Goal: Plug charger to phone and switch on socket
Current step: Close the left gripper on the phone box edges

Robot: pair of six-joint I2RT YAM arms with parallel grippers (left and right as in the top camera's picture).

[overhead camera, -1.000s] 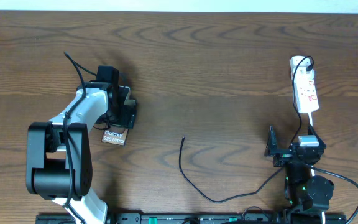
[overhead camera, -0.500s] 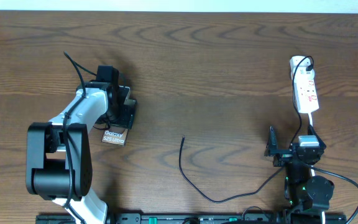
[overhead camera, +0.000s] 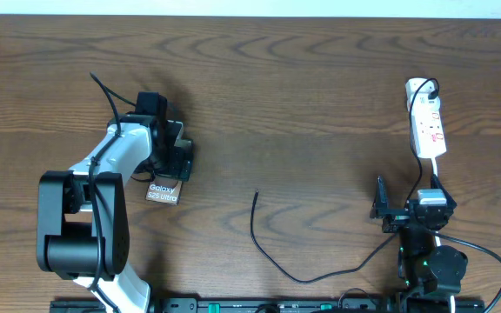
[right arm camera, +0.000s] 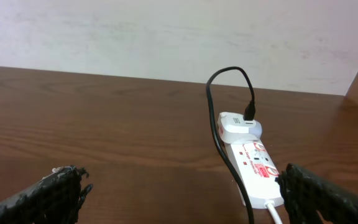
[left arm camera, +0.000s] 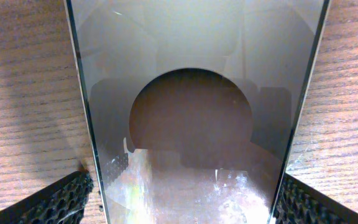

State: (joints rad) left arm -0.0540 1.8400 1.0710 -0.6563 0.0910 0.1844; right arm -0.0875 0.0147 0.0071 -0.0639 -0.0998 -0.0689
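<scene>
**Left end effector.** The left gripper [overhead camera: 174, 163] sits left of centre in the overhead view, directly over the upper end of the phone [overhead camera: 163, 192]. In the left wrist view its two textured black fingers [left arm camera: 67, 200] occupy the bottom corners of the frame. Each finger bears against one long edge of the phone, so the jaws are closed onto the handset.

**Phone.** You see a flat, dark, glossy slab lying on the wooden table [overhead camera: 303, 96]. White "Galaxy S25 Ultra" lettering shows on its exposed lower end. Close up, the glass mirrors a brownish rounded shape and grey highlights.

**Right end effector.** The right gripper [right arm camera: 182, 183] is spread wide, with one finger at each lower corner of the right wrist view. It holds nothing.

**Charger.** The charger [overhead camera: 277, 263] is a thin black cable curving across the lower centre of the overhead view. Its free tip lies well apart from the phone. Its far end enters a white adapter [right arm camera: 240, 127].

**Socket.** The adapter is seated in the socket [overhead camera: 427, 126], a white strip with red markings at the upper right. Its switch position cannot be read.
</scene>
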